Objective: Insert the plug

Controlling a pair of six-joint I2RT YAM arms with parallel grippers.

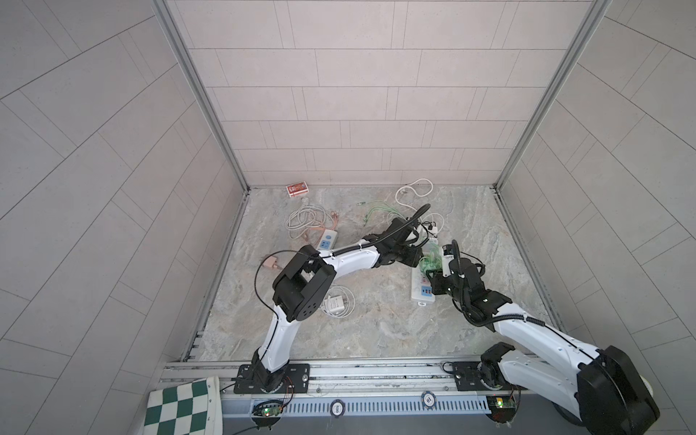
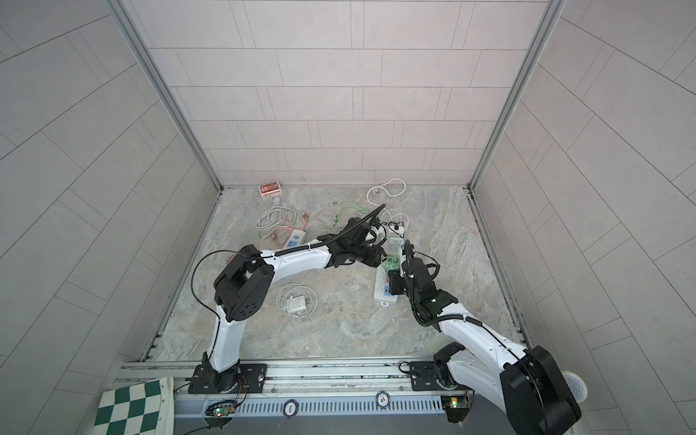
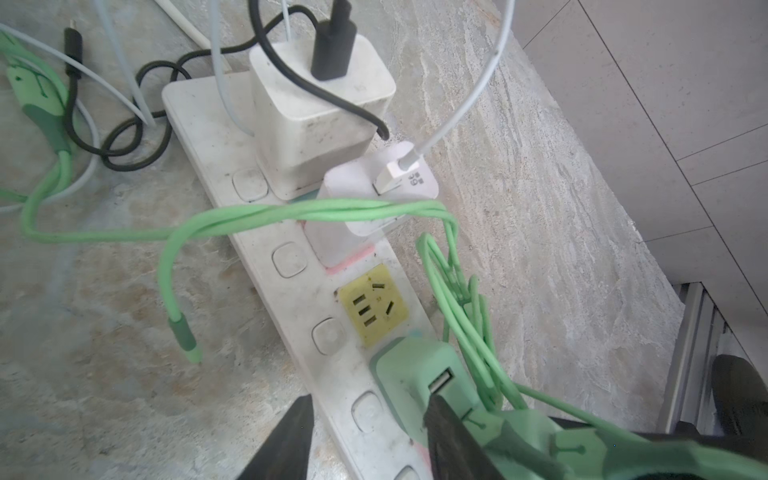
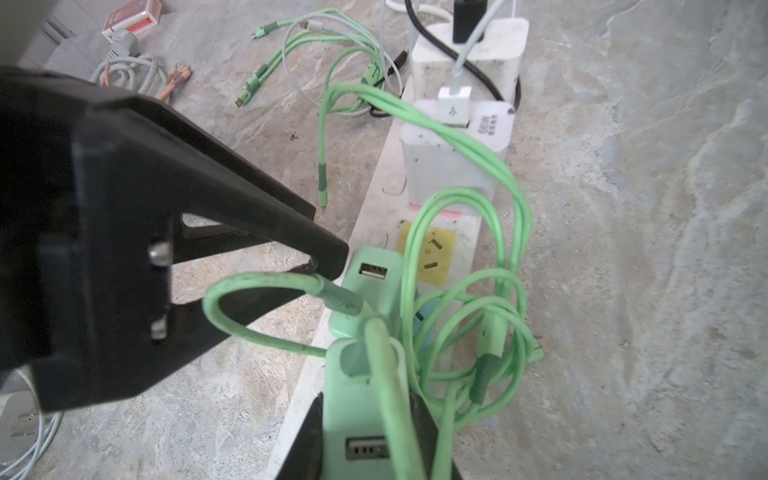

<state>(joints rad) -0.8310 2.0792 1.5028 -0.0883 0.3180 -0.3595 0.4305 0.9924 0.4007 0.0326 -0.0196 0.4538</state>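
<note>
While both arms are bent low over the marbled worktop [image 1: 376,324], the white power strip [image 1: 422,293] is seen in both top views on its right part. The left hand [image 1: 412,260] and the right hand [image 1: 438,272] are brought over it from opposite sides. A bunch of green cable [image 1: 431,263] is found between them; at this size the single green parts can hardly be separated.

In the left wrist view the fingers [image 3: 291,436] of the left hand are seen apart and clamped on nothing. One is placed over the strip's row of switches, the other is laid against a green adapter [image 3: 415,370]. This adapter stands on the strip, just beside the free yellow socket [image 3: 372,309]. Two white chargers [image 3: 320,112] are seated further along.

In the right wrist view the right hand is seen closed on the green plug [image 4: 353,411], one finger pressed on each side. The plug is held over the strip, just beside the green adapter, with cable loops laid across it. Its pins are hidden, so it cannot be said whether they are in a socket.
</note>
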